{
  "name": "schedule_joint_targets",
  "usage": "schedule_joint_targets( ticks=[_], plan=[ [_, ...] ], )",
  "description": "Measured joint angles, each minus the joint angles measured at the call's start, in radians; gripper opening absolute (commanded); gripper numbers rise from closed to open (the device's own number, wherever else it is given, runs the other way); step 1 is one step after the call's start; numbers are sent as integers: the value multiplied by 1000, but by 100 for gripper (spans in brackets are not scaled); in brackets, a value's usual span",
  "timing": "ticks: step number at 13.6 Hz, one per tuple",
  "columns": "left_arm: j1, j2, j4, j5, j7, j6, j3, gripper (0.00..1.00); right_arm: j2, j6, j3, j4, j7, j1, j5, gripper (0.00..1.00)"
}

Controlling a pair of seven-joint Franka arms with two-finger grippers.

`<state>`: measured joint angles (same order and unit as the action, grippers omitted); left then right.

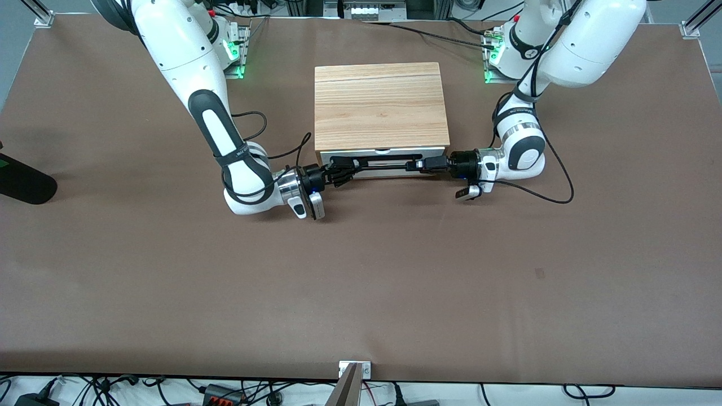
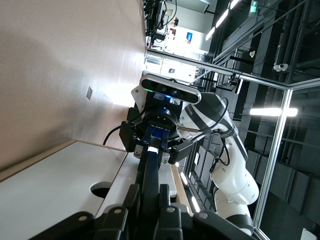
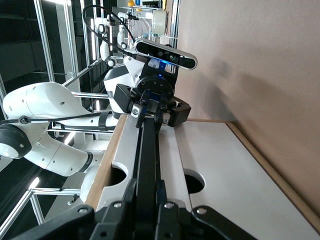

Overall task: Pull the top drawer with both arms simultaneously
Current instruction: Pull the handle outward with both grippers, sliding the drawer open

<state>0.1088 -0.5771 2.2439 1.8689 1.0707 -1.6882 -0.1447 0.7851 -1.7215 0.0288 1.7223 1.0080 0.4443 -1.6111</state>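
- Front view: light-wood cabinet (image 1: 381, 105), flat grained top, sits on the matte brown table (image 1: 361, 282) between the two arm bases. The top drawer (image 1: 383, 153) shows only as a thin white strip under the cabinet's top edge, facing the camera; long black bar handle (image 1: 383, 164) runs across it.
- Right gripper (image 1: 342, 167) is clamped on the handle's end toward the right arm; left gripper (image 1: 420, 165) is clamped on the end toward the left arm. Fingers and bar are all black and blend together here.
- Left wrist view: own fingers (image 2: 131, 196) closed together around the bar (image 2: 150, 175), partly cut off at the frame edge. Smooth white drawer front (image 2: 60, 185) with a round-edged notch; right gripper (image 2: 152, 142) seen end-on along the bar, under its wrist camera.
- Right wrist view: own fingers (image 3: 129, 192) pressed on the bar (image 3: 147, 155); left gripper (image 3: 150, 111) grips the other end. Two rounded notches in the white panels (image 3: 220, 170), one visible from the front.
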Motion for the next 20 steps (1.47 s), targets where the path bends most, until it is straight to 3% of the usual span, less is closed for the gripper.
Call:
schedule_joint_targets(
  ticks=[6,20],
  plan=[
    [-7,-6,-18,14,4,-5,2,15,47,17,-5,-80,-2,-3,9,6],
    [-18,-77,-182,14,88,-83,2,16,136,-43,-16,-258,-26,-16,5,6]
  ],
)
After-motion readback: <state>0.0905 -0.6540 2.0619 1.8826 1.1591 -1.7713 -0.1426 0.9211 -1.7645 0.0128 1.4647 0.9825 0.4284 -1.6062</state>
